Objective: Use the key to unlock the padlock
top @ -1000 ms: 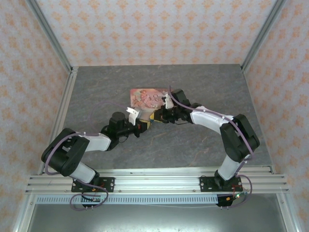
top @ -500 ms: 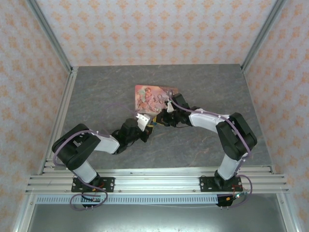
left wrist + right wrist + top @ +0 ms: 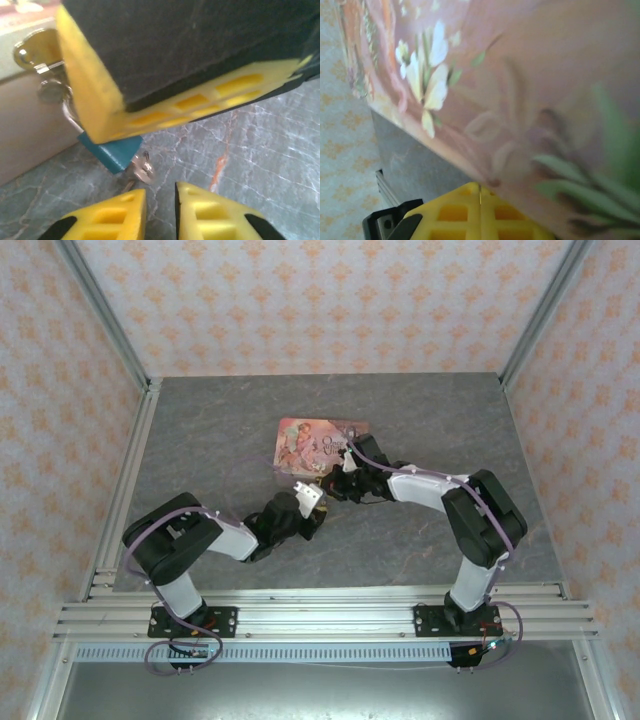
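Small silvery metal key (image 3: 141, 169), seated in tiny blue-teal padlock (image 3: 111, 150), lies just ahead of left hand (image 3: 161, 194), long axis pointing at its narrowly parted, empty fingers.

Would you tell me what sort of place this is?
Probably a robot lab test cell: a grey stone-look table, patterned wall panels enclosing it, and an aluminium rail carrying the left arm and right arm.

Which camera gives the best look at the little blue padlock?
The left wrist view: the padlock sits close up, teal body and shackle clear, its top behind a yellow finger. From the top view it is too small to tell beside the pink tin. The right wrist camera faces the tin's painted side.
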You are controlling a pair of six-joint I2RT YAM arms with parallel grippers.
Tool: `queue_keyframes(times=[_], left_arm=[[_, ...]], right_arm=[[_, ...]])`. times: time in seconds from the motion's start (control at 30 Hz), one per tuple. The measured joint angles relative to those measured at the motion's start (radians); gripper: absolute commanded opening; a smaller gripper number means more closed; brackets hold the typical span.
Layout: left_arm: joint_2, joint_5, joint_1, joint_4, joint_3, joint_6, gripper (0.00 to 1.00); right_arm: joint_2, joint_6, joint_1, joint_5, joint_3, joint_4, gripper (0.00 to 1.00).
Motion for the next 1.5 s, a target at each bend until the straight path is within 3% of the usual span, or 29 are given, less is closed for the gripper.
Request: queue_keyframes(times=[0.27, 0.5, 0.7, 0.8, 1.0, 1.5], left_arm=[[-0.021, 0.129, 0.101, 0.004, -0.045, -0.074, 0.28], [-0.031, 0.185, 0.14, 0.011, -0.053, -0.112, 0.3], [-0.033, 0.198, 0.161, 0.017, -0.067, -0.139, 0.31], [-0.048, 0.198, 0.161, 0.015, -0.072, -0.14, 0.31], [-0.109, 0.196, 0.17, -0.004, -0.08, -0.14, 0.31], [-0.233, 0.134, 0.201, -0.135, -0.134, -0.139, 0.33]], right_arm=[[0.0, 0.0, 0.006, -0.011, -0.003, 0.005, 0.0], [-0.07, -0.043, 0.008, 0.113, -0.007, -0.098, 0.0], [-0.181, -0.094, 0.018, 0.251, -0.026, -0.135, 0.18], [-0.188, -0.146, 0.061, 0.325, -0.025, -0.147, 0.31], [-0.163, -0.221, 0.165, 0.467, -0.014, -0.191, 0.47], [0.089, -0.241, 0.285, 0.813, 0.241, -0.357, 0.5]])
